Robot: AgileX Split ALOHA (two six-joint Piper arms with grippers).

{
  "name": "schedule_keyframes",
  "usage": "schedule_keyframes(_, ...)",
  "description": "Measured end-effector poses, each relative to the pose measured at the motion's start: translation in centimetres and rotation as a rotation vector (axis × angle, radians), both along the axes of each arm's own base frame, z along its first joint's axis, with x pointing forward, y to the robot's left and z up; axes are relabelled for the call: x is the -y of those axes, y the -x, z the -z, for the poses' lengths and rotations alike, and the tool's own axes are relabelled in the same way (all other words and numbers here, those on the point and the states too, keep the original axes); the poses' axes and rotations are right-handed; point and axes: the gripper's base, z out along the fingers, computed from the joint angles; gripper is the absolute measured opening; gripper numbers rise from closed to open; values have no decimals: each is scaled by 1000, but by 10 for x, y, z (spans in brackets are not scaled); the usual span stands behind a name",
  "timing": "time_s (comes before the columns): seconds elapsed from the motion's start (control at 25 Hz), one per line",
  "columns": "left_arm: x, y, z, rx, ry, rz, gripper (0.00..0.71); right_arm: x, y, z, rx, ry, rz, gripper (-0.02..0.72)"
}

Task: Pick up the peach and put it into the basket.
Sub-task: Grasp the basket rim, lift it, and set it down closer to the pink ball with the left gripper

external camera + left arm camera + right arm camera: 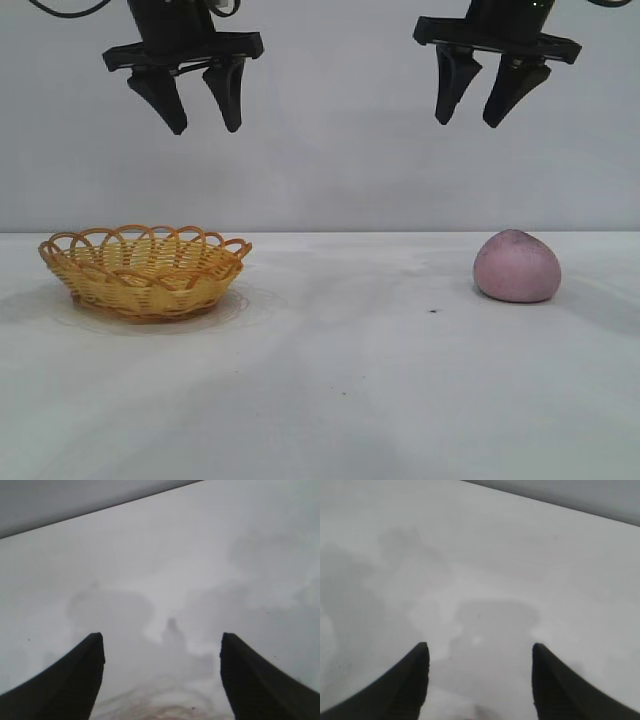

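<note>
The dusty pink peach (517, 266) sits on the white table at the right. The yellow wicker basket (145, 271) with its looped orange-brown rim stands at the left, empty. My left gripper (206, 130) hangs open high above the basket. My right gripper (466, 124) hangs open high above the table, a little left of the peach. Both are empty. In the left wrist view my open gripper (162, 639) looks down on bare table, with a blurred edge of the basket rim (165, 711) at the frame's edge. In the right wrist view my open gripper (479, 649) is over bare table.
The white table (340, 380) stretches between basket and peach, with a tiny dark speck (433, 310) near the peach. A plain grey wall stands behind.
</note>
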Motion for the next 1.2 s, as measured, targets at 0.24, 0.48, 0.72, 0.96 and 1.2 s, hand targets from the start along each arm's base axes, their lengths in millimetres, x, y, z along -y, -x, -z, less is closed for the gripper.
schedule_keyframes(0.24,0,0,0,0,0,0,482,0,0,0,0,-1,1,384)
schedule_keyframes(0.48,-2,4,3,-56,-35,11,482,0,1,1,-18,1,-1,384)
schedule_keyframes(0.72,-29,14,20,-267,-167,82,482,0,4,2,-52,10,-10,384)
schedule_keyframes(0.96,-61,12,38,-392,-190,131,382,0,6,3,-68,13,-14,384)
schedule_keyframes(1.2,-65,11,70,-469,-190,170,335,0,6,3,-76,11,-15,384)
